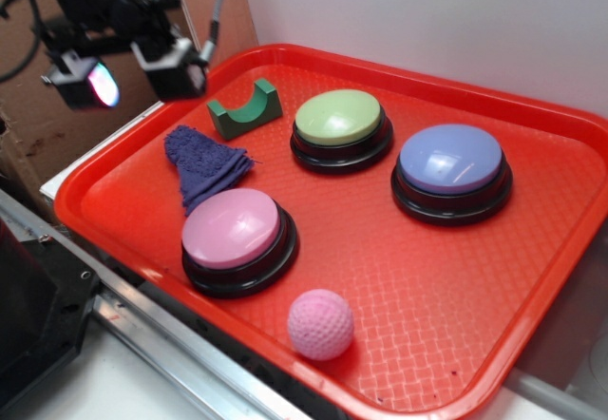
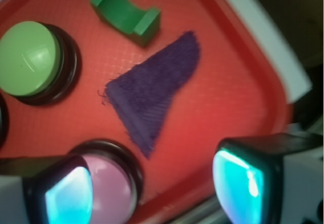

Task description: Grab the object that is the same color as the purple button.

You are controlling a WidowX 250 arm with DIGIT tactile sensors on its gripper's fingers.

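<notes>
A small dark purple terry rag [image 1: 203, 164] lies flat on the red tray [image 1: 427, 277], left of centre, between the green arch block [image 1: 245, 107] and the pink button [image 1: 235, 236]. In the wrist view the rag [image 2: 152, 95] is a rough triangle ahead of the fingers. The purple button [image 1: 450, 166], a lavender-blue dome on a black base, sits at the tray's right. My gripper [image 1: 133, 70] hangs open and empty above the tray's far-left corner, up and left of the rag. In the wrist view the gripper [image 2: 152, 191] has its jaws wide apart with nothing between them.
A green-domed button [image 1: 340, 127] sits behind the centre; in the wrist view it [image 2: 30, 59] is at the left. A pink dimpled ball [image 1: 320, 324] lies near the tray's front rim. A white wall stands behind the tray. A metal rail runs along the front left.
</notes>
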